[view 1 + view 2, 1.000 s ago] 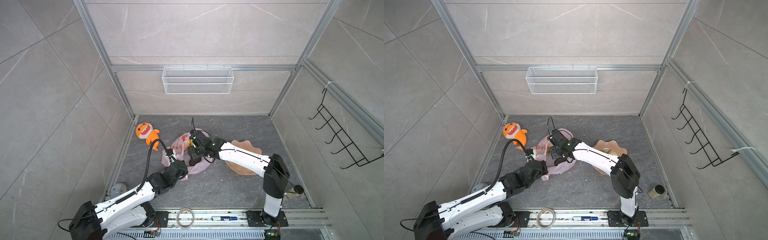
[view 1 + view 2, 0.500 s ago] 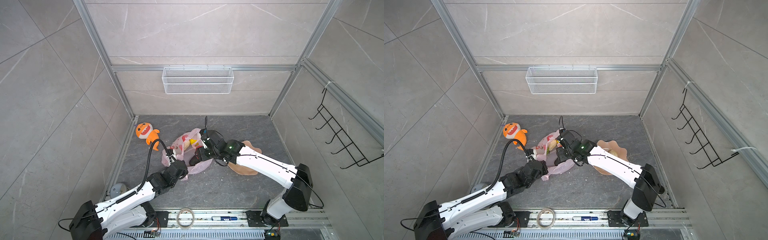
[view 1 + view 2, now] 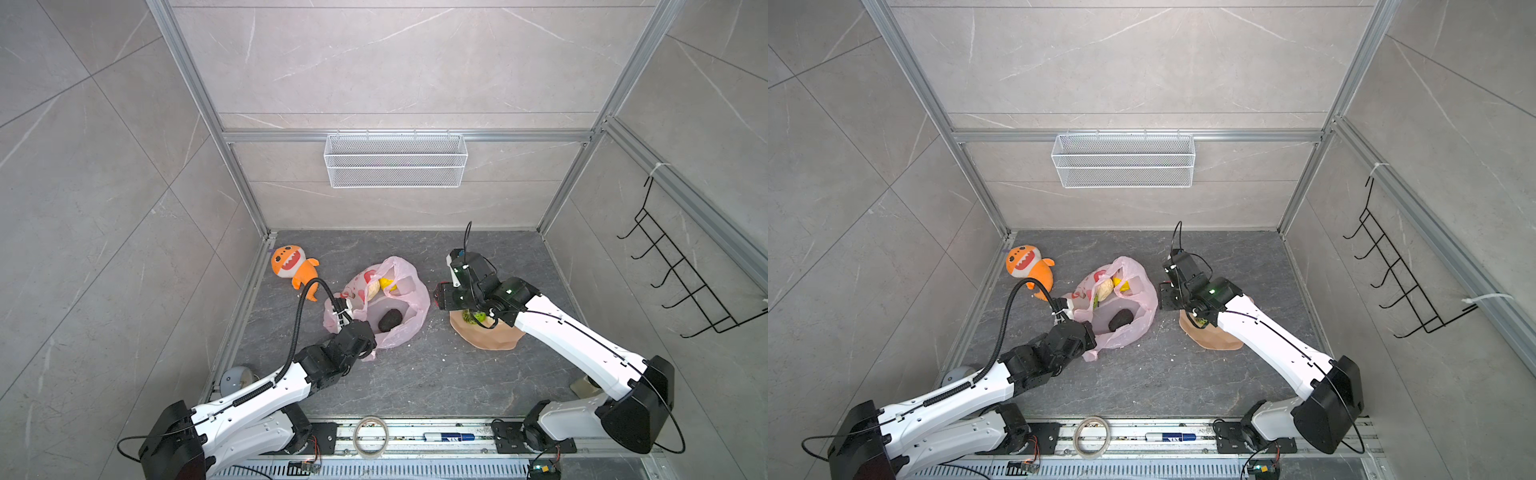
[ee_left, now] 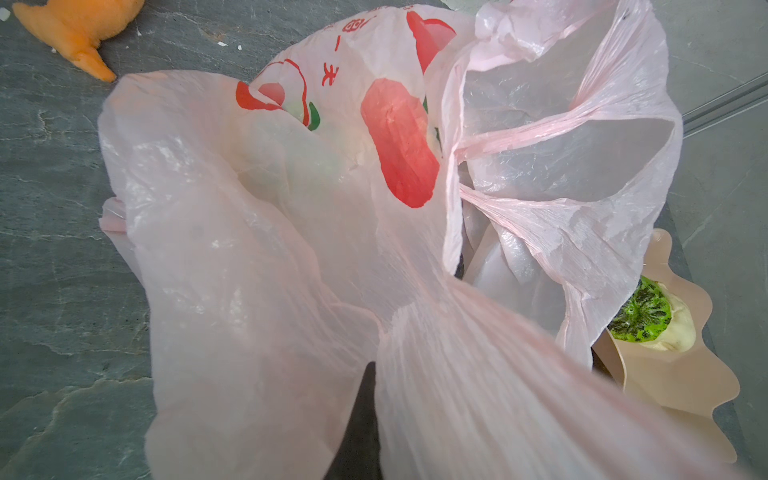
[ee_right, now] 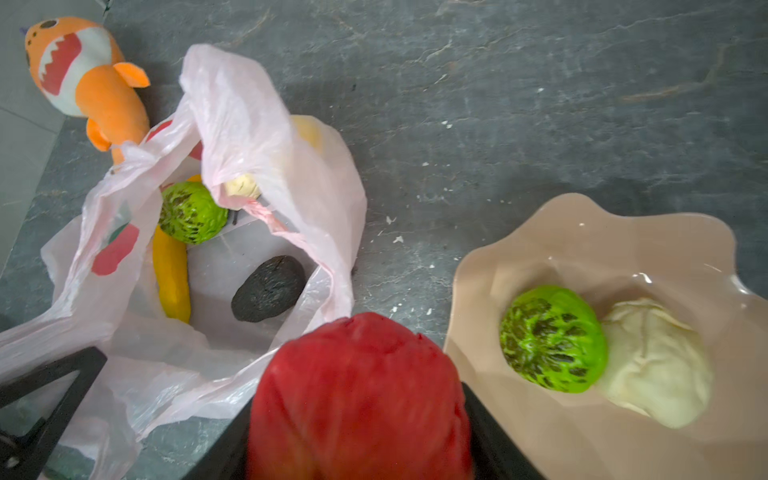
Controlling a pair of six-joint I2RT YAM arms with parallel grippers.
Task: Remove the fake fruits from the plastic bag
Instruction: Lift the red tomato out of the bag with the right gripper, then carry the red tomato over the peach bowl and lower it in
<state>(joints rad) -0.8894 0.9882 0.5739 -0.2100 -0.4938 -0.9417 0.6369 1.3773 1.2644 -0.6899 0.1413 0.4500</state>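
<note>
The pink plastic bag lies open mid-floor. My left gripper is shut on its near edge, and the film stretches away from it. Inside the bag lie several fake fruits: a dark avocado, a yellow banana, a green bumpy ball and a cream piece. My right gripper is shut on the red apple. It hangs between the bag and the peach bowl.
The bowl holds a green bumpy ball and a cream lump. An orange plush shark lies at the back left. A wire basket hangs on the back wall and a black hook rack on the right wall.
My right gripper has drawn out of the bag's mouth and swung right to the bowl's edge with the red apple in it. The left arm has not moved.
</note>
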